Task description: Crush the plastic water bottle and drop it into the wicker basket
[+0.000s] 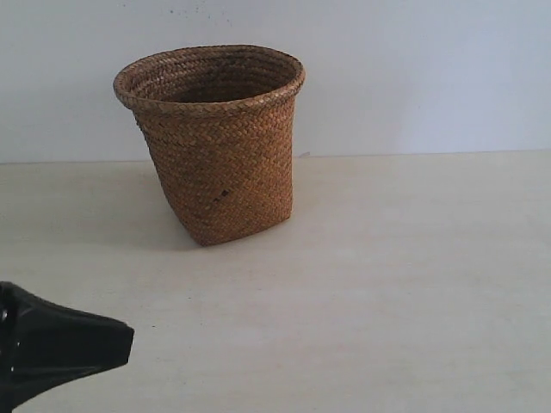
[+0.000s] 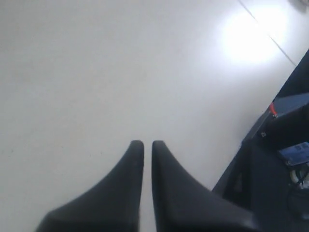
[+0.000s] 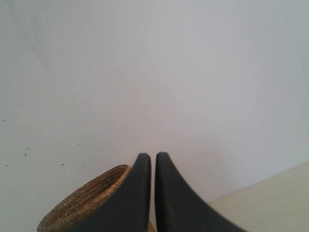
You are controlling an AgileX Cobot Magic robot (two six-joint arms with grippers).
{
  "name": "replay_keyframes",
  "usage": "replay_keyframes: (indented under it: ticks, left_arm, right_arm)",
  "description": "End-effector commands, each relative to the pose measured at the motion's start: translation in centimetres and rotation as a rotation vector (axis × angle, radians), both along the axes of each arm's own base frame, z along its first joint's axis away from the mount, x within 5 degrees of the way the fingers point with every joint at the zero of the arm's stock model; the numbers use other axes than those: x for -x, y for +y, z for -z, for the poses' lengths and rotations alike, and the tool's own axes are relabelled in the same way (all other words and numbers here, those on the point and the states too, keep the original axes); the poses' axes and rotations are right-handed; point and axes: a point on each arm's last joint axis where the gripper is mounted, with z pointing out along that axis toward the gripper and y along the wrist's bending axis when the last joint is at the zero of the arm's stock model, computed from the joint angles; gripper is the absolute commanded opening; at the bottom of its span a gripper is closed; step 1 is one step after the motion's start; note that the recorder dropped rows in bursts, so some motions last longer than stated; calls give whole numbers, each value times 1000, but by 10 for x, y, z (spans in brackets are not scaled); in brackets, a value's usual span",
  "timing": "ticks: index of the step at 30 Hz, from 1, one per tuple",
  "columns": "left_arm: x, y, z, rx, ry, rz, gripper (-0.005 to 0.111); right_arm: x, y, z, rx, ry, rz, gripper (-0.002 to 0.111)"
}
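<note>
The tall brown wicker basket point(image 1: 213, 142) stands upright at the back of the table, left of centre; its dark inside hides whatever it holds. Part of its rim point(image 3: 82, 203) shows in the right wrist view, just beside my right gripper point(image 3: 152, 155), which is shut with nothing between its fingers. That gripper is outside the exterior view. My left gripper point(image 2: 144, 143) is shut and empty over bare tabletop; its black tip point(image 1: 127, 337) pokes in at the lower left, well in front of the basket. The plastic water bottle is not visible anywhere.
A pale wooden table point(image 1: 387, 284) runs to a white wall point(image 1: 413, 69) behind the basket. In the left wrist view, dark equipment point(image 2: 280, 159) with a blue part stands past the table's edge.
</note>
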Motion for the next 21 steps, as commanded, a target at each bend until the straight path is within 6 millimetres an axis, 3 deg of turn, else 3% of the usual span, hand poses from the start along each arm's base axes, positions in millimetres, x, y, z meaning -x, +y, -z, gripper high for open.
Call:
replay_keyframes:
  ticks: [1,12,21]
  left_arm:
    - [11,7,15,69,-66,-37,6]
    - [34,20,65,138,-89,-81,6]
    - [37,24,75,146,-95,-104,6]
  right_arm:
    - [1,0,0,6,-5,7,0]
    - [1,0,0,6,-5,7,0]
    - [1,0,0,6,-5,7,0]
